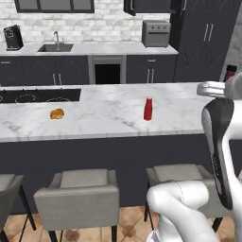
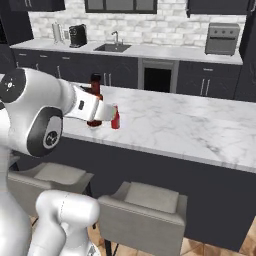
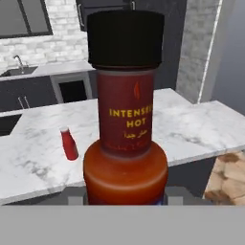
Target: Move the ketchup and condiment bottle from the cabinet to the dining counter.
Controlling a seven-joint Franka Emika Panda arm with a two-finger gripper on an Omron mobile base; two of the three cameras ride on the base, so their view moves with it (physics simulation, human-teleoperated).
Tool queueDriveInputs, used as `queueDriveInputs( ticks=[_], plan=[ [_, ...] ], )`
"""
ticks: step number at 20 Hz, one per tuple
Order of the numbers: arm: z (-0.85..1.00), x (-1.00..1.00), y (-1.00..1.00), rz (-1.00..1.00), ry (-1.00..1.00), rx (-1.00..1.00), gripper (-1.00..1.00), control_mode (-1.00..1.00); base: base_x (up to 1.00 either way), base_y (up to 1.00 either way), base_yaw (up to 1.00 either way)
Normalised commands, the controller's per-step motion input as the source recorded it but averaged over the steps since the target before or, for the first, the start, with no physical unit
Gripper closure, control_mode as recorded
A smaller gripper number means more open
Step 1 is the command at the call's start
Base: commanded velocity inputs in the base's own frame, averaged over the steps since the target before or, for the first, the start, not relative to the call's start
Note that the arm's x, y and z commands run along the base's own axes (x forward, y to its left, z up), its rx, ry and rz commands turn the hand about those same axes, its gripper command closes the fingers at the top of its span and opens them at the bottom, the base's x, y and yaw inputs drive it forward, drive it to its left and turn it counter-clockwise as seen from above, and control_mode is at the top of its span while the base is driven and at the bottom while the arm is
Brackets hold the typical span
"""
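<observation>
- Nearest you, grey stools [image 1: 78,196] stand along the near side of the table [image 1: 104,116], the long marble island top.
- Your pincer [image 2: 95,112] hangs over the near edge of the table. Its fingertips are hidden behind the bottle it carries, so you cannot see them directly; since the condiment bottle [image 3: 125,119] sits upright and close in the hand view, judge the pincer clenched on it.
- In the right base view the condiment bottle [image 2: 94,100] shows behind the wrist, its cap above the forearm. Whether its base touches the marble or hangs just above it, you cannot tell.
- The ketchup [image 1: 148,109] already stands upright on the table, on its own and untouched. In the hand view it stands to the left of the held bottle and farther off; in the right base view it looks just beside the wrist.
- A small orange-brown food item [image 1: 56,114] lies on the table well to the left of the ketchup.
- Far off, the wall cabinets [image 1: 54,4] hang over the back counter; you cannot see their shelves from here.
- So half the job looks done. What is left: set the condiment bottle down on the table and let go.
</observation>
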Motion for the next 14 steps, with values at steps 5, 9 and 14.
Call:
queueDriveInputs(
  ticks=[5, 9, 14],
  plan=[
    [-0.20, 0.26, -0.29, 0.48, -0.08, 0.11, 1.00, -1.00, 0.00, 0.00, 0.00],
    [-0.22, 0.27, -0.25, 0.49, -0.09, 0.16, 1.00, -1.00, 0.00, 0.00, 0.00],
    [-0.20, 0.38, -0.12, 0.41, -0.04, 0.14, 1.00, -1.00, 0.00, 0.00, 0.00]
  ],
)
